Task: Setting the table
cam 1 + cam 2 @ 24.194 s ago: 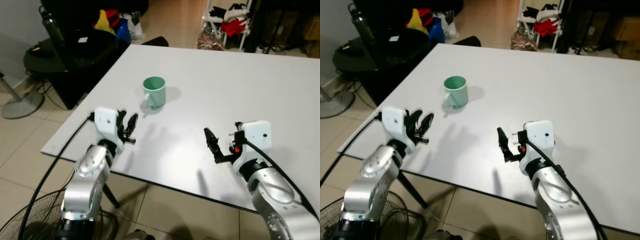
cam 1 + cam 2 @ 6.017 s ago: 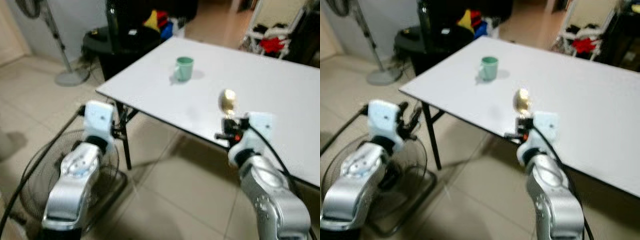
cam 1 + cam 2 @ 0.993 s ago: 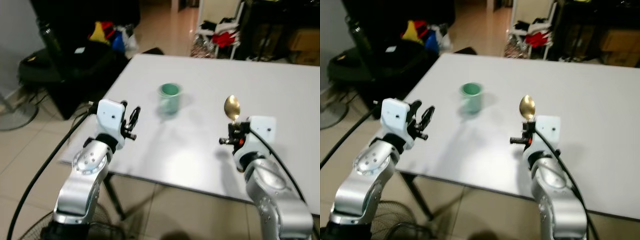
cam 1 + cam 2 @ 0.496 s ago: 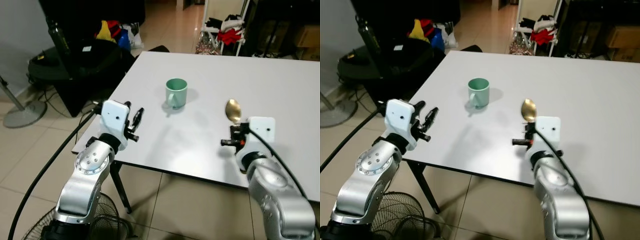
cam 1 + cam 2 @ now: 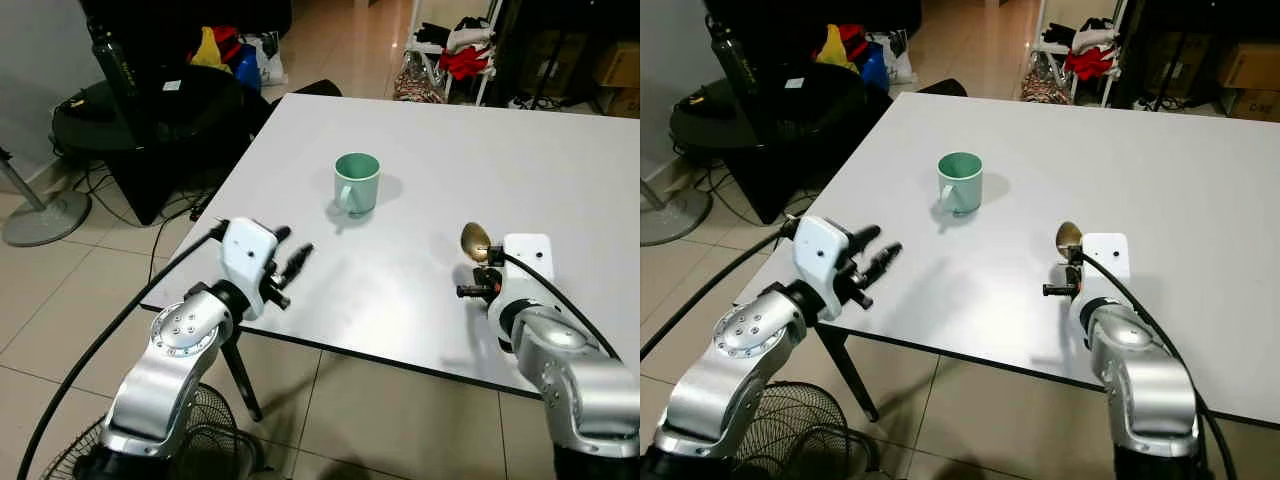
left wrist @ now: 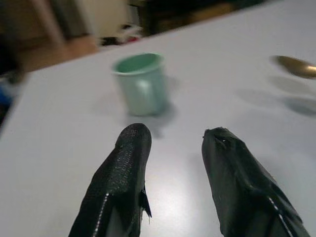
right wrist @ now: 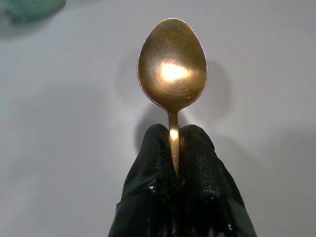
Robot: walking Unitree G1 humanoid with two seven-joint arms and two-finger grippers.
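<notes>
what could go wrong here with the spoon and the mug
The right gripper pinches only the thin neck of the gold spoon, bowl sticking out past the fingertips, so it might twist or slip when set on the white table. The open left gripper points at the green mug; a careless reach could knock it.

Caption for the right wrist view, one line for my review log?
Right gripper shut on a golden metal spoon, bowl forward, above the white table.
</notes>
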